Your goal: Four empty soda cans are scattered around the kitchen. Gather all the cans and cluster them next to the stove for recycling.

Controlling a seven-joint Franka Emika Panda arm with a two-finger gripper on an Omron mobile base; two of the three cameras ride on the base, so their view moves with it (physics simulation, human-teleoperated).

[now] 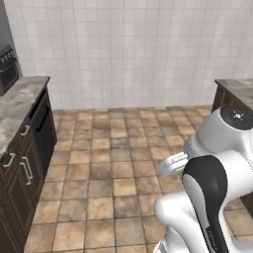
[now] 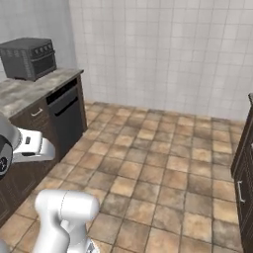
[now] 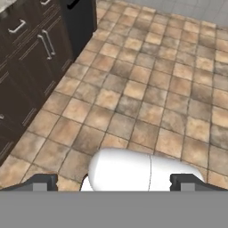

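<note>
Above the brown tiled floor (image 3: 147, 89), in the hand view, I see my tool (image 3: 113, 180) with its two dark finger tips (image 3: 42, 181) far apart at the bottom edge, jaws spread wide and nothing between them. It touches nothing; bare tiles lie below it.

To the left in the scene runs a row of dark cabinets (image 3: 31, 62) with metal handles, topped by a grey stone counter (image 2: 29, 89). A black appliance front (image 2: 66, 116) is set into that row at its far end. On the counter, far left in the right base view, stands a dark box-shaped oven (image 2: 28, 58) with knobs along its top edge; I cannot tell from here what it holds. A second counter (image 1: 237, 89) over dark cabinets sits at the far right in the left base view. The far wall (image 1: 128, 49) is white tile.

I can make out no soda cans or stove from these cameras, so I cannot place them relative to the tool.
</note>
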